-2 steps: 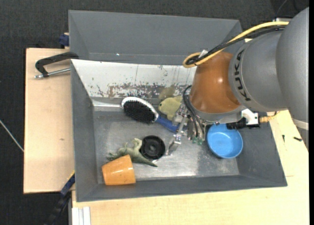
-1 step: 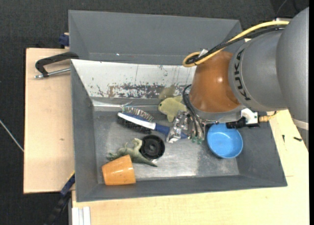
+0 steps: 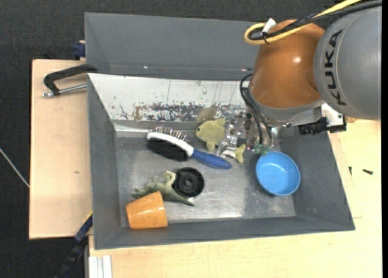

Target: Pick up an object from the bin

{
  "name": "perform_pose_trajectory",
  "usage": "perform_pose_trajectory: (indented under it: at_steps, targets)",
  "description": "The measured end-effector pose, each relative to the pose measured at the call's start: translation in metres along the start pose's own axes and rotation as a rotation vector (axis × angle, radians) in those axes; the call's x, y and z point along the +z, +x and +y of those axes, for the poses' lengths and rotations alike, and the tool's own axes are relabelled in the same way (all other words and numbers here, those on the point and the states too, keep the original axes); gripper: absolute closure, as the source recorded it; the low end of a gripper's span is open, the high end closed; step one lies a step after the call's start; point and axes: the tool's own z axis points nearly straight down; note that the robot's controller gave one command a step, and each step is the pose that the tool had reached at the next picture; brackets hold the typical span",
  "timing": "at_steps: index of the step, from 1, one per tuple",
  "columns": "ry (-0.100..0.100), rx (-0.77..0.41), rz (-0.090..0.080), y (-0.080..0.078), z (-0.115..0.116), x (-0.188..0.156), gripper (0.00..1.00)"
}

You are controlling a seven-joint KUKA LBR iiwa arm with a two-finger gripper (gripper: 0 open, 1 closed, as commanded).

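Where the tool (image 3: 234, 139) hangs, a yellowish plush toy (image 3: 210, 132) lies.

One blue bowl (image 3: 277, 174), one orange cup (image 3: 147, 211), one brush (image 3: 182, 149), two soft toys (image 3: 212, 132) (image 3: 159, 183), one black disc (image 3: 189, 181)

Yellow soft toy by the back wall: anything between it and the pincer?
Nothing visible. The pincer sits directly beside the yellow soft toy; the blue-handled brush lies just in front of both, not between.

Blue bowl (image 3: 277, 173), orange cup (image 3: 147, 211), blue-handled brush (image 3: 182, 148), black disc (image 3: 188, 182).
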Motion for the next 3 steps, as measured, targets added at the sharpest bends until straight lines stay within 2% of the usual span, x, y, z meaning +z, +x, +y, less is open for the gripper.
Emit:
perform_pose_trajectory:
  at_steps: [1, 2, 3]
  targets:
    - [0.004, 0.001, 0.009, 0.002, -0.001, 0.005, 0.0]
    - [0.001, -0.01, -0.002, -0.022, 0.033, 0.115, 0.0]
    - [0.004, -0.012, 0.011, -0.016, 0.034, 0.123, 1.0]
